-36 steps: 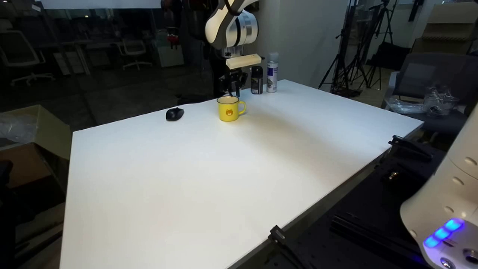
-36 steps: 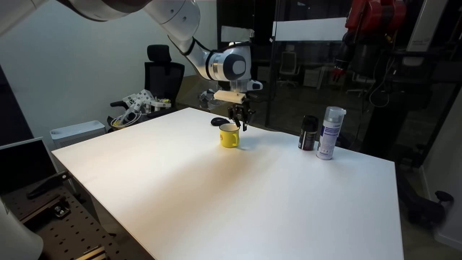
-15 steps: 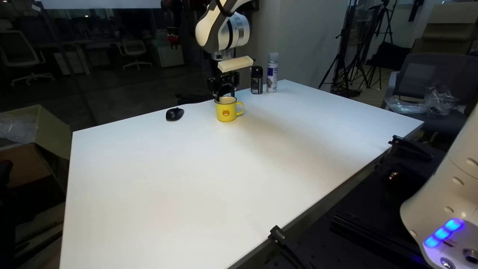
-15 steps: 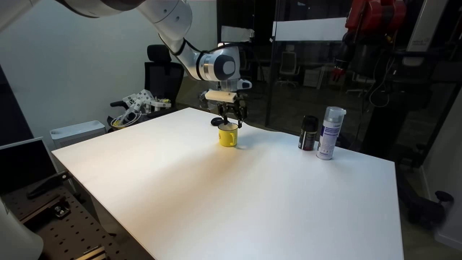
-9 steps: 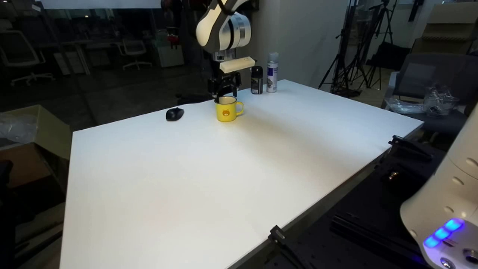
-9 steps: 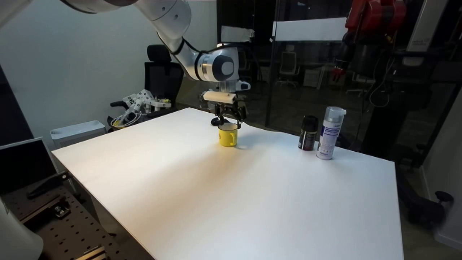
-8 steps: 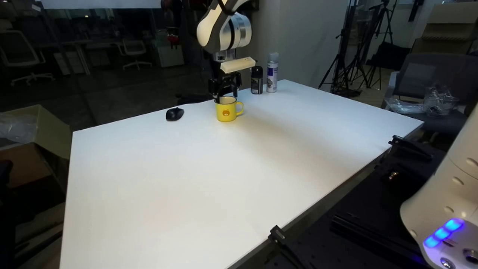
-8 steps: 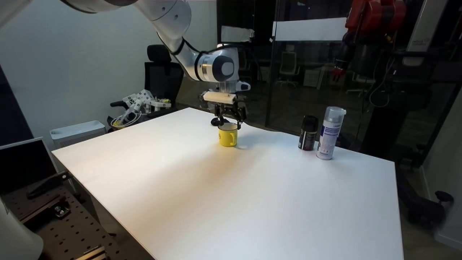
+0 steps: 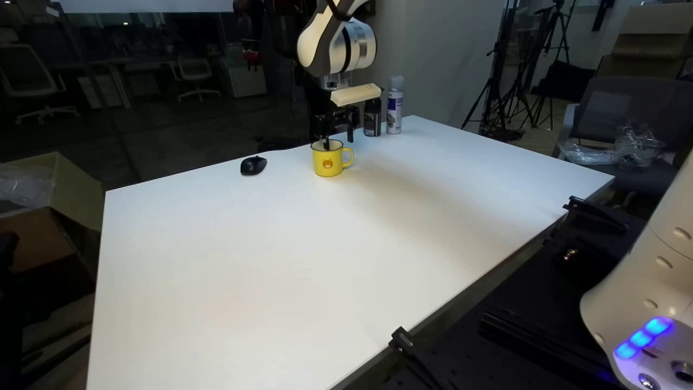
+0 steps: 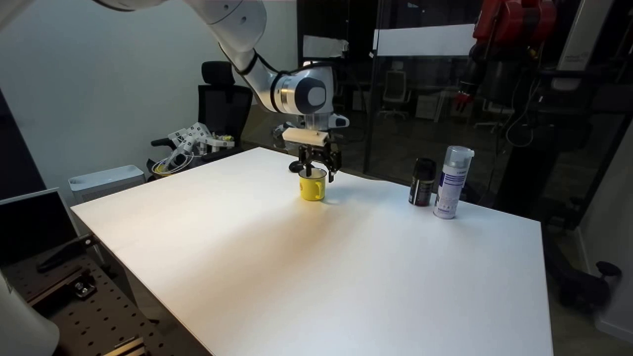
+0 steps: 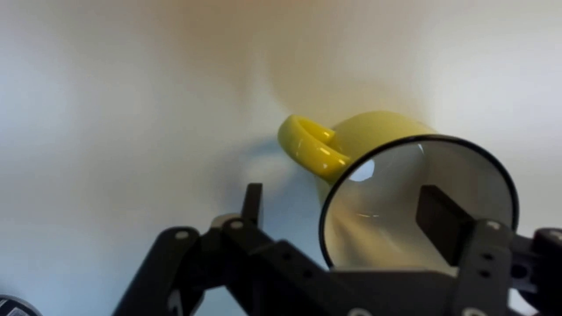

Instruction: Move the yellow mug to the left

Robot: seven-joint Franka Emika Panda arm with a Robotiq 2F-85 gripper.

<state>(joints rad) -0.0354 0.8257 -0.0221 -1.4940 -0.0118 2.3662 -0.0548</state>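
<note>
The yellow mug (image 9: 327, 162) stands upright near the far edge of the white table, its handle (image 11: 311, 149) and pale inside showing in the wrist view. Both exterior views show it under my gripper (image 9: 338, 142), with the mug's side (image 10: 312, 189) unobstructed. In the wrist view my gripper (image 11: 344, 202) is open, its jaws wide apart. One of the fingers (image 11: 443, 219) hangs over or just inside the mug's mouth; how deep cannot be told. The opposite finger is outside the rim, on the handle side, apart from the wall.
A black computer mouse (image 9: 253, 166) lies beside the mug near the table's far edge. A dark can (image 10: 422, 183) and a white spray can (image 10: 452, 183) stand farther along that edge. Part of a round dark item (image 11: 15, 307) shows in the wrist view's corner.
The mug shifted slightly left in both exterior views between the earliest frames and a second ago. Since then my gripper has moved right, bringing one finger over the mouth; the mug stayed put.
</note>
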